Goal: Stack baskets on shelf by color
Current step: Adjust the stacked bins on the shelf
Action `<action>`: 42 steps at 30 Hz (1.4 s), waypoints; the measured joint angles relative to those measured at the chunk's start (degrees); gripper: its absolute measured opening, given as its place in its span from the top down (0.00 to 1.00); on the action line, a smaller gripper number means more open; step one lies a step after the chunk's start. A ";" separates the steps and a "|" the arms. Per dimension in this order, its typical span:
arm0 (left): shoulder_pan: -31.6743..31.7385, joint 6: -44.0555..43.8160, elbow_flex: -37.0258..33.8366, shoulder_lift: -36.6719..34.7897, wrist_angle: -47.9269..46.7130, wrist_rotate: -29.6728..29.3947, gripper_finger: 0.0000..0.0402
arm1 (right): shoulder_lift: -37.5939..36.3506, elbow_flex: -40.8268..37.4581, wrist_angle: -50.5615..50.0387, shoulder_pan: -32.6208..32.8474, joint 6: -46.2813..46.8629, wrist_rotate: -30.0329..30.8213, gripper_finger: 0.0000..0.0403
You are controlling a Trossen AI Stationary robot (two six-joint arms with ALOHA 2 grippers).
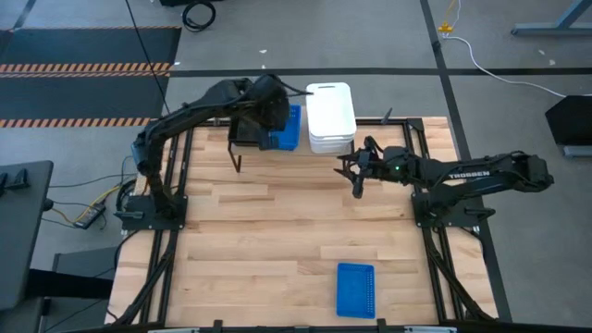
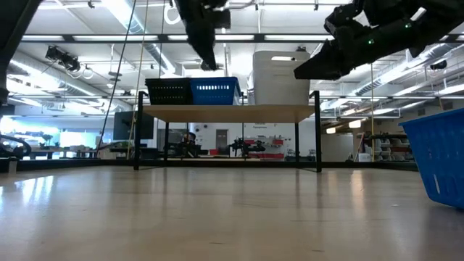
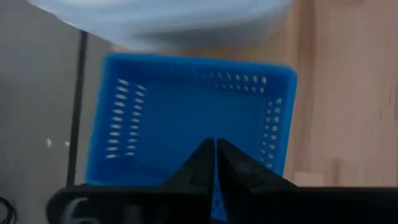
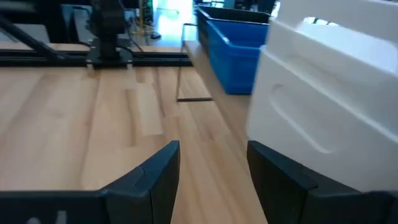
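Note:
On the shelf (image 2: 225, 113) at the table's far edge stand a black basket (image 2: 168, 91), a blue basket (image 2: 215, 90) and a stack of white baskets (image 2: 279, 77), side by side on their bottoms. My left gripper (image 2: 209, 64) hangs shut just above the blue basket (image 3: 193, 118), pointing steeply down into its open top and clear of it. My right gripper (image 1: 352, 176) is open and about level, in front of the white stack (image 4: 329, 93), with nothing between its fingers. A second blue basket (image 1: 355, 289) rests on the table near the front edge.
The shelf's thin black legs (image 2: 317, 138) stand on the wooden tabletop (image 1: 277, 231). A black frame (image 1: 435, 268) runs along the table's sides. The wide middle of the table between the shelf and the near blue basket (image 2: 438, 156) is bare wood.

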 joint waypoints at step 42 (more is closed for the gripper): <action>-3.35 3.05 -0.04 8.54 10.25 3.24 0.95 | 0.28 0.00 -8.36 8.41 4.39 0.44 0.52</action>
